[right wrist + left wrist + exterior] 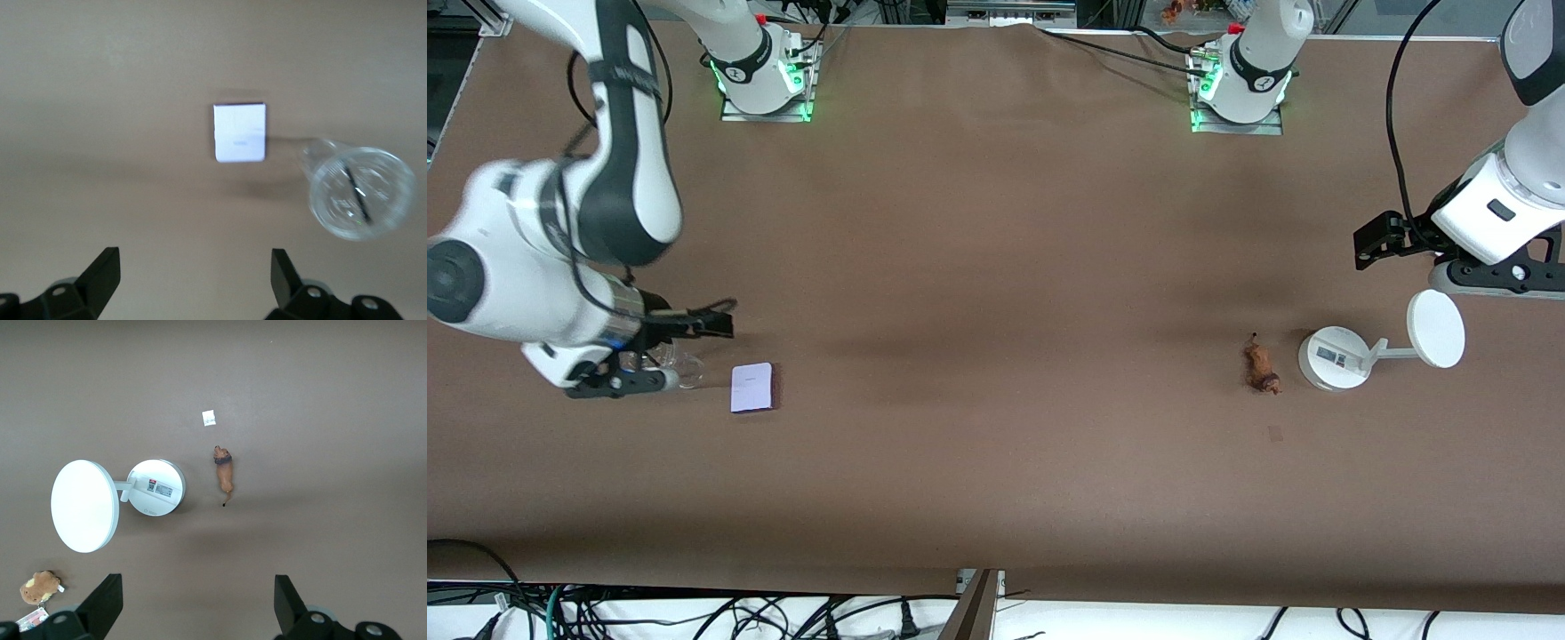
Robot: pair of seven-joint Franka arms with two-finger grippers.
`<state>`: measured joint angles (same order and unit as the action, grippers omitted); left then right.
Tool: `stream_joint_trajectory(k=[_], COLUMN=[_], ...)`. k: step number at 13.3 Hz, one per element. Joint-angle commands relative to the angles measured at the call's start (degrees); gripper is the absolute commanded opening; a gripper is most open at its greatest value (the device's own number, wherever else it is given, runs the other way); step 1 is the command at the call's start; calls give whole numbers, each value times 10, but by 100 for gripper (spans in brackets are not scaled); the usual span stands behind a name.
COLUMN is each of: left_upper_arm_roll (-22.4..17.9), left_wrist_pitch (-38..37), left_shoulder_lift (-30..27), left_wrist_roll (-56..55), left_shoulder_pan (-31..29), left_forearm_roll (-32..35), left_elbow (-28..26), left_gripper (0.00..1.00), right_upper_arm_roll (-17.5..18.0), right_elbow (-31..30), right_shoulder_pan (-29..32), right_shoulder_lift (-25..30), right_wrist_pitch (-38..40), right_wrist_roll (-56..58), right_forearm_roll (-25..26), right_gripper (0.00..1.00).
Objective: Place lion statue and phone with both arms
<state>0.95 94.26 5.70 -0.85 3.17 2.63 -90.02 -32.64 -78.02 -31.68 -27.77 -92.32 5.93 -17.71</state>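
The lion statue (1261,367) (225,472), a tiny orange-brown figurine, lies on the brown table toward the left arm's end, beside a white stand. The phone (751,387) (239,132), a flat pale rectangle, lies toward the right arm's end, beside a clear cup. My left gripper (1503,276) (199,600) hangs open over bare table near the stand's disc, apart from the lion. My right gripper (618,380) (193,273) hangs open over the table next to the cup, apart from the phone. Neither gripper holds anything.
The white round-based stand (1332,357) (155,487) carries a disc (1436,329) (83,505). A clear plastic cup (676,364) (357,193) stands by the right gripper. A small brown plush with a tag (40,587) lies beyond the disc, and a white paper scrap (209,418) lies near the lion.
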Motion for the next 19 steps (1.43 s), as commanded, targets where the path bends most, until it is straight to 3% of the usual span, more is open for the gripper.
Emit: stream_joint_trajectory(k=[1, 5, 15, 17, 19], left_upper_arm_roll=[-2, -2, -2, -2, -2], left_wrist_pitch=[-12, -12, -12, -12, -12], left_shoulder_lift=[6, 6, 6, 6, 5], left_wrist_roll=[9, 9, 9, 10, 10], left_shoulder_pan=[1, 1, 1, 1, 1], left_forearm_roll=[-11, -11, -11, -11, -11], left_elbow=[15, 15, 15, 15, 15], left_gripper=[100, 100, 100, 100, 100], right_upper_arm_roll=[-41, -82, -79, -71, -12], right_elbow=[103, 170, 170, 165, 165], right_shoulder_pan=[3, 7, 2, 3, 46], right_shoulder_lift=[-13, -13, -2, 11, 31], right_wrist_pitch=[118, 209, 212, 216, 248], right_wrist_roll=[-8, -5, -4, -9, -12], right_forearm_roll=[11, 11, 12, 14, 42], right_gripper=[100, 100, 100, 100, 100])
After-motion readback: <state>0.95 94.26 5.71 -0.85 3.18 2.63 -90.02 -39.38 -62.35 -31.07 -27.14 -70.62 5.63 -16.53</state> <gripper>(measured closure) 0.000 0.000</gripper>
